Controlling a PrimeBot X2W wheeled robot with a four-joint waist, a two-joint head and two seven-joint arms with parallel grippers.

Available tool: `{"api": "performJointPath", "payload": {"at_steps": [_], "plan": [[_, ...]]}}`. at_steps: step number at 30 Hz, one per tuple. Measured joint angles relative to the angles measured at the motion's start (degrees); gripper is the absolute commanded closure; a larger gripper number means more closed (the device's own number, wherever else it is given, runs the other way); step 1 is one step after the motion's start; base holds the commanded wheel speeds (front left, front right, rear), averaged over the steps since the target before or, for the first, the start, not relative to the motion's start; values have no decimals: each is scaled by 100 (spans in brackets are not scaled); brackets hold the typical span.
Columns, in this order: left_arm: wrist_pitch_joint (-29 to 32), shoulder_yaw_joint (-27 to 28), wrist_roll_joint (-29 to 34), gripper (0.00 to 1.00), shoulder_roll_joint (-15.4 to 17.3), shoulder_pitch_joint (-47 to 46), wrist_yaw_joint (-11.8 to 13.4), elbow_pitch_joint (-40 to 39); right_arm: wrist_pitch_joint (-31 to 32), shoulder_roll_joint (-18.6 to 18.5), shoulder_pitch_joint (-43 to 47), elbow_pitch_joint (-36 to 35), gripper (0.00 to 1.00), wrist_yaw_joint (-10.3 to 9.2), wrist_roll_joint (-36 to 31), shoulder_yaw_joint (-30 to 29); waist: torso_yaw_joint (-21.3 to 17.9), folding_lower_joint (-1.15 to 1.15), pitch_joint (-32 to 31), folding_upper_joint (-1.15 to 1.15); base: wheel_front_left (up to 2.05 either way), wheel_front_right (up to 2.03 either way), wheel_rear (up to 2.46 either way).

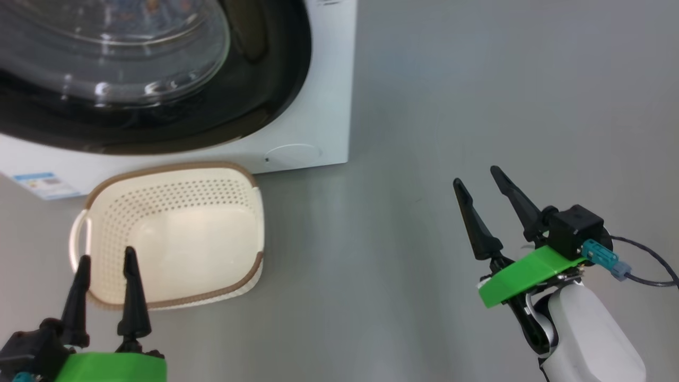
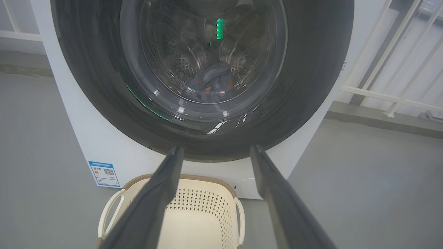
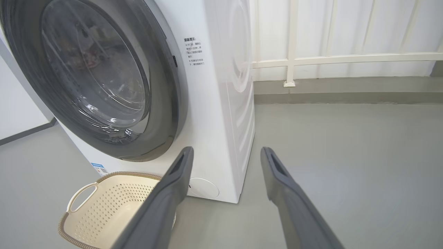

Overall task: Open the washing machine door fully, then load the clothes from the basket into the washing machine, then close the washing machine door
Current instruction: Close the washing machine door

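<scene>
Both arms are held low before the washing machine (image 1: pixel 318 106). The left gripper (image 1: pixel 107 254) sits by the near rim of the basket (image 1: pixel 159 171), fingers spread. The right gripper (image 1: pixel 476 176) hangs over the grey floor (image 1: pixel 424 106), fingers likewise apart. The washing machine door (image 2: pixel 304 86) is shut, with the clothes (image 2: pixel 207 83) bunched behind its glass. The basket stands just beside the machine's foot, and the floor lies open rightward.
</scene>
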Motion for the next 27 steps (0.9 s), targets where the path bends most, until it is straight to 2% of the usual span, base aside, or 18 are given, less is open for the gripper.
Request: {"api": "performJointPath", "payload": {"at_steps": [6, 16, 27], "plan": [[0, 110, 107, 0, 1, 131, 0, -42, 0, -15, 296, -129, 0, 0, -11, -186, -262, 0, -166, 0, 0, 0, 0], [0, 191, 208, 0, 8, 551, 14, -96, 0, 40, 1045, -271, 0, 0, -12, -376, -451, 0, -618, 0, 0, 0, 0], [0, 197, 298, 0, 29, 1171, 314, -203, 1, 201, 1627, -442, 0, 0, -260, -582, -510, 0, -1127, 0, 0, 0, 0]]}}
